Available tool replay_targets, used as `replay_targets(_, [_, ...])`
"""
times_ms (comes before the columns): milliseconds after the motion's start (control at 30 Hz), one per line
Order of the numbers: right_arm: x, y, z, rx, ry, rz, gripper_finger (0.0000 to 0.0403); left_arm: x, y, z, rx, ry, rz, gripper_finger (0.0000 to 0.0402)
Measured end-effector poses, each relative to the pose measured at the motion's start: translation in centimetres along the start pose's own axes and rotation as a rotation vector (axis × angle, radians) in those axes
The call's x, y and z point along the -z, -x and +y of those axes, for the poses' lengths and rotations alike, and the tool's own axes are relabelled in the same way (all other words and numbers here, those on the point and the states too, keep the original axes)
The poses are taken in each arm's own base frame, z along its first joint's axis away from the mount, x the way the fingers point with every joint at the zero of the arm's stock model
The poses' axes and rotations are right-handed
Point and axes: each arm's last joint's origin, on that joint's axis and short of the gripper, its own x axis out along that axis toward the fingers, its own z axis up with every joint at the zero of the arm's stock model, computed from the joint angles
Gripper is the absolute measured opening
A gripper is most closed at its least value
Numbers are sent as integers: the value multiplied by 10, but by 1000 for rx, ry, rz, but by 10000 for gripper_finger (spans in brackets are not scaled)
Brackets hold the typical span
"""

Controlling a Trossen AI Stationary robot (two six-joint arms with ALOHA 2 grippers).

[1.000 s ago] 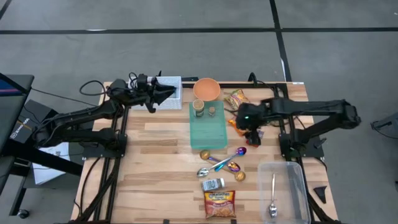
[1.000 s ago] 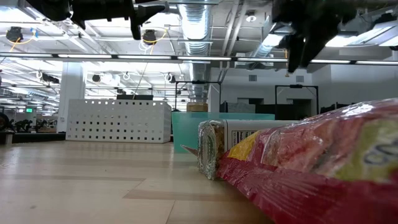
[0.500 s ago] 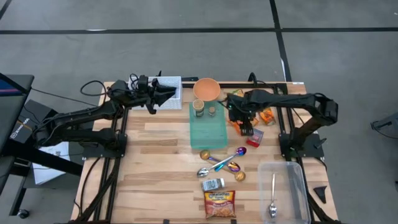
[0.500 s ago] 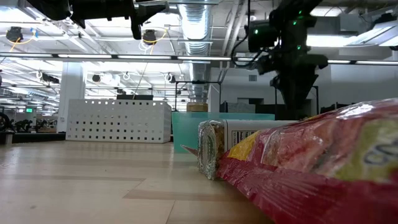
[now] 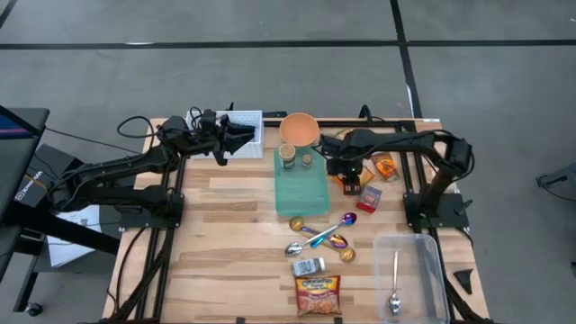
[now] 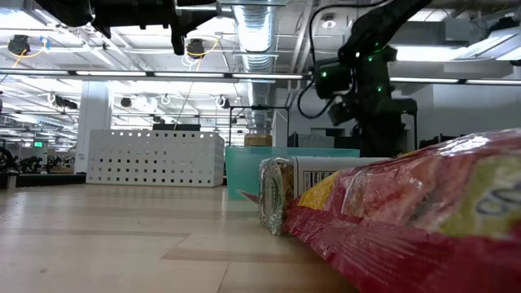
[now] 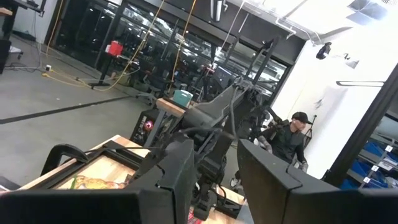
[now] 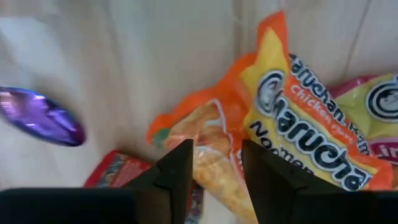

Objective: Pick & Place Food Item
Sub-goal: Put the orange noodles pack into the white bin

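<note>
From where I stand, the right gripper hangs low over the orange noodle packet, which lies flat on the surface just beside the green tray. To grab it well, I'd say it should pinch the crinkled end and not press down on the flat middle. Its jaws stand a little apart with a packet edge showing between them; whether they grip yet, I cannot tell. The arm reaches in, wrist tipped downward. The left gripper waits by the white basket, jaws slightly apart, empty.
</note>
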Motion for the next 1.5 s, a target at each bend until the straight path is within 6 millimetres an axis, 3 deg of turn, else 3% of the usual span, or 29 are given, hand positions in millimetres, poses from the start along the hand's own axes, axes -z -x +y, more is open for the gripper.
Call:
replay_targets(267, [-4, -21, -4, 37, -37, 111, 83, 1, 0, -2, 8, 4, 3, 117])
replay_targets(400, [-3, -15, -1, 60, -38, 92, 21, 2, -1, -4, 21, 7, 9, 117])
replay_targets(500, [-1, -6, 0, 72, -48, 56, 9, 2, -1, -5, 26, 7, 12, 117])
replay_targets(733, [16, 33, 10, 108, -100, -62, 2, 2, -1, -5, 25, 7, 12, 117])
replay_targets(1000, [51, 96, 41, 151, -158, -342, 1, 10, -6, -19, 67, -90, 26, 119])
replay_targets(1300, [87, 138, 72, 100, -284, -618, 0, 28, -17, -63, 39, -222, 3, 166])
replay_targets(1500, [92, 155, 85, 36, -325, -805, 0, 36, -48, -100, 0, -386, 14, 213])
